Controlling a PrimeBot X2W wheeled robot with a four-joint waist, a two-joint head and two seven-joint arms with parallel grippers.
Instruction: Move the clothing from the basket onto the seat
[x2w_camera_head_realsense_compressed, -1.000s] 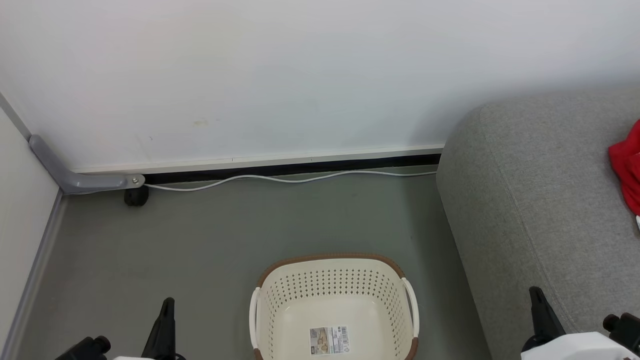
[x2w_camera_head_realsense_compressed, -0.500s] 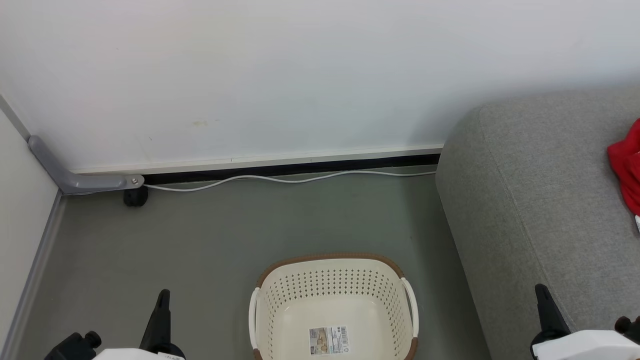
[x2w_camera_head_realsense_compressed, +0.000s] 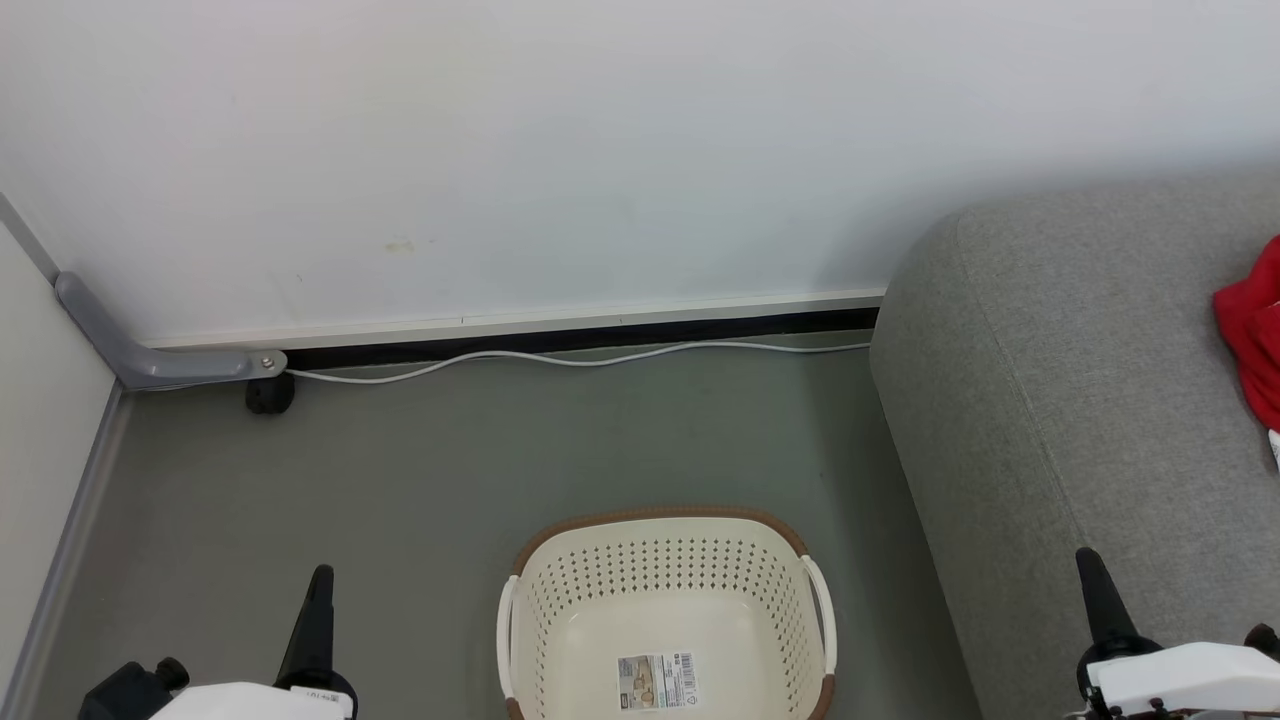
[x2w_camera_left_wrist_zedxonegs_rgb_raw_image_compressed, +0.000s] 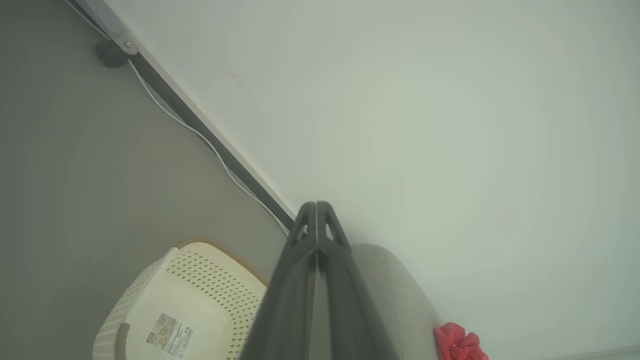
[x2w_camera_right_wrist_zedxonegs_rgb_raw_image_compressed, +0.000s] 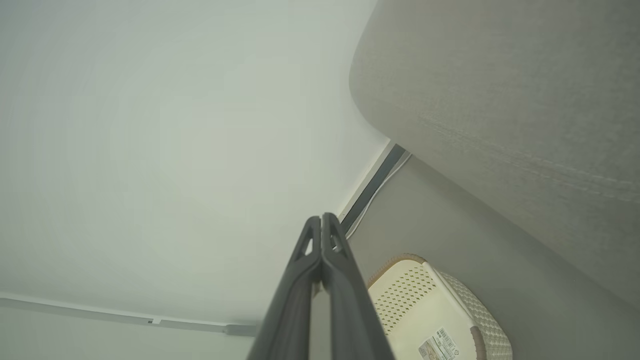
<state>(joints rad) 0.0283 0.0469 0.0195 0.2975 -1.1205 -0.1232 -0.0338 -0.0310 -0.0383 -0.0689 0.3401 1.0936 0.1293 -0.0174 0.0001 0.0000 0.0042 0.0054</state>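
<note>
Left gripper and right gripper: closed, empty. I see a paper label inside the perforated basket; red clothing on the fabric seat.

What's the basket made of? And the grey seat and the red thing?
Basket: probably hard plastic, smooth cream, with moulded holes. Seat: matte grey woven fabric, seams stitched. Red thing: soft cloth, it seems, lying crumpled.

Open floor left of the basket — seat (bulky) blocks the right.
</note>
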